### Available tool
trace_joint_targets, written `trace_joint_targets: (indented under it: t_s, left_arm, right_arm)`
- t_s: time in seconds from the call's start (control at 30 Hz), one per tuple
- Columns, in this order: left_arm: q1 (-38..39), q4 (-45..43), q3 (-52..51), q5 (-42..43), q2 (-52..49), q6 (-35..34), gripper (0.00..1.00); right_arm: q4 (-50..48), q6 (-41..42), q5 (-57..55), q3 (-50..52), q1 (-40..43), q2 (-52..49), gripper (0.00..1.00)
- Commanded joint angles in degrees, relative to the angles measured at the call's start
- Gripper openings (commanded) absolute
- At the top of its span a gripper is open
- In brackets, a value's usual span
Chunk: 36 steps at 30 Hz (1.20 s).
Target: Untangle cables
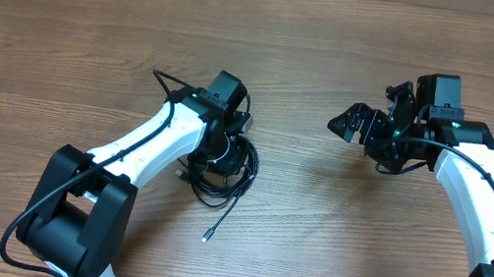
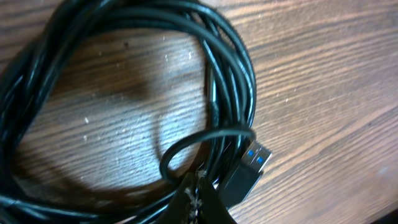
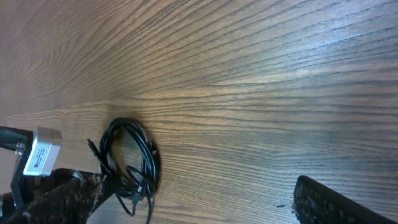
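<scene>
The cables [image 1: 226,177] lie as one tangled black coil on the wood table [image 1: 312,228], with a loose silver-tipped end [image 1: 207,239] trailing toward the front. My left gripper [image 1: 220,157] is down on the coil. In the left wrist view its dark fingertips [image 2: 189,190] are pressed together, shut on nothing by a thin looped strand [image 2: 169,158], next to a black plug with a blue insert [image 2: 249,167]. My right gripper [image 1: 350,125] hangs apart to the right, open and holding nothing. In the right wrist view the coil [image 3: 132,160] lies beyond its wide-spread fingers [image 3: 323,199].
The left arm's white link [image 1: 142,142] runs from the coil back to its base [image 1: 76,211] at the front left. The right arm [image 1: 477,195] stands at the right edge. A thick robot cable [image 1: 168,84] arcs off the left wrist.
</scene>
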State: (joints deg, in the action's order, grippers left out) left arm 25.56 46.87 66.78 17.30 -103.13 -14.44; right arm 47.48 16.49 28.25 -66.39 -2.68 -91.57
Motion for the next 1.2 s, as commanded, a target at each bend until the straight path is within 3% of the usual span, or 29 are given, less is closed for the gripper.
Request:
trace_joint_targets:
  t_s: [0.0, 0.4, 0.57, 0.7, 1.0, 1.17]
  left_arm:
    - [1.62, -1.31, -1.57, -1.05, -0.44, -1.77, 0.05]
    - [2.97, -4.09, -3.74, -1.42, -0.63, -7.10, 0.06]
    - [2.97, -3.76, -3.72, 12.61, -0.63, -2.16, 0.04]
    - [2.97, -2.89, -3.72, 17.75, -0.63, -0.04, 0.04]
    - [2.97, -1.38, -3.72, 5.62, -0.63, 0.90, 0.09]
    - [3.17, -1.95, -3.74, 4.94, -0.63, -0.68, 0.06]
  right_arm:
    - [-0.24, 0.00, -0.20, -1.18, -0.26, -0.07, 1.00]
    - [-0.26, -0.02, -0.22, -1.18, -0.26, -0.07, 1.00]
    - [-0.22, -0.02, -0.22, -1.18, -0.26, -0.07, 1.00]
    - [-0.24, -0.02, -0.22, -1.18, -0.26, -0.07, 1.00]
    - [-0.24, 0.00, -0.22, -1.18, -0.26, -0.07, 1.00]
    - [-0.26, 0.00, -0.22, -1.18, -0.26, -0.07, 1.00]
